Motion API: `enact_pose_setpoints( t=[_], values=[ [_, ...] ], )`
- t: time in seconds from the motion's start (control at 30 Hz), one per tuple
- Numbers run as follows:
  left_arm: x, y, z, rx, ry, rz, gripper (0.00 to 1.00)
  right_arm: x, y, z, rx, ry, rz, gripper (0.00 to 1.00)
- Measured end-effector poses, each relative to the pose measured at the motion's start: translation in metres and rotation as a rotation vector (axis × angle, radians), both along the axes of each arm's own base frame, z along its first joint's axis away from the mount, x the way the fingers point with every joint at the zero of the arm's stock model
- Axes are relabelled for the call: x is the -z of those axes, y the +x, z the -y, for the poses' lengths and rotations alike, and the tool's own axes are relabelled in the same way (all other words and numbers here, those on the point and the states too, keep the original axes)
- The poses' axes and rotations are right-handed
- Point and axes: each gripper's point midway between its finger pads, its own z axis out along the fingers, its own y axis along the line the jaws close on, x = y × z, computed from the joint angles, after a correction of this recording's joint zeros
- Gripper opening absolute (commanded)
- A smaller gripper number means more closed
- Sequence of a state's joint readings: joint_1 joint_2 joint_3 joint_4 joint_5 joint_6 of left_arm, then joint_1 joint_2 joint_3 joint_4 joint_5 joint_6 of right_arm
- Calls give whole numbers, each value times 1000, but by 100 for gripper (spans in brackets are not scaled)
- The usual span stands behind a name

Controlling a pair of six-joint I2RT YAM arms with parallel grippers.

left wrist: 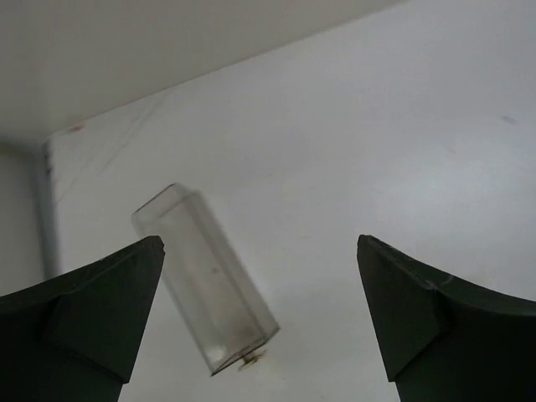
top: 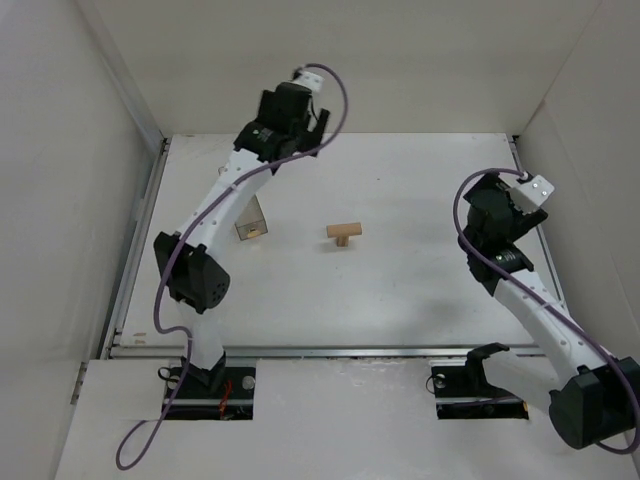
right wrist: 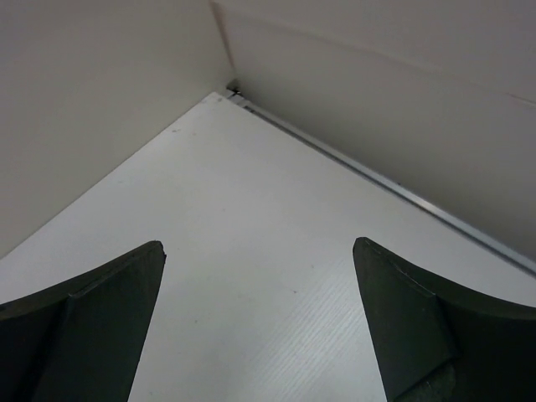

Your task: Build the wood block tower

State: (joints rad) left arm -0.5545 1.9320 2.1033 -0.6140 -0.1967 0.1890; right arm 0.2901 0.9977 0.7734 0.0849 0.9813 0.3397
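A small wood block tower (top: 343,233) stands mid-table: one flat block lies across a short upright block, forming a T. My left gripper (top: 278,122) is raised over the rear left of the table, far from the blocks. In the left wrist view it (left wrist: 260,243) is open and empty. My right gripper (top: 488,205) hovers over the right side of the table, to the right of the blocks. In the right wrist view it (right wrist: 258,244) is open and empty over bare table. The wood blocks show in neither wrist view.
A clear rectangular container (top: 252,222) stands on the table left of the blocks, beside the left arm. It also shows in the left wrist view (left wrist: 205,280), with a small brassy piece (left wrist: 247,360) at its base. White walls enclose the table; a wall corner (right wrist: 230,88) lies ahead of the right gripper.
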Motion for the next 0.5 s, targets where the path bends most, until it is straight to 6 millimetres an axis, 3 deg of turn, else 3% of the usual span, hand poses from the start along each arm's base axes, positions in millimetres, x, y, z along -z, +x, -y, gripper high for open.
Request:
enact_pose_setpoints(
  t=[0.1, 0.17, 0.23, 0.33, 0.5],
  values=[
    [-16, 19, -95, -419, -5, 97, 100, 8, -5, 10, 95, 16, -7, 100],
    [-15, 23, -149, -636, 16, 139, 100, 8, -6, 14, 137, 30, 1, 100],
    [-7, 21, -188, -786, 50, 155, 100, 5, -5, 15, 165, 48, 15, 100],
    [9, 14, -211, -890, 97, 150, 100, -4, 3, 15, 199, 72, 36, 100],
    [13, 10, -200, -900, 82, 159, 100, -8, 19, 12, 243, 76, 7, 100]
  ],
)
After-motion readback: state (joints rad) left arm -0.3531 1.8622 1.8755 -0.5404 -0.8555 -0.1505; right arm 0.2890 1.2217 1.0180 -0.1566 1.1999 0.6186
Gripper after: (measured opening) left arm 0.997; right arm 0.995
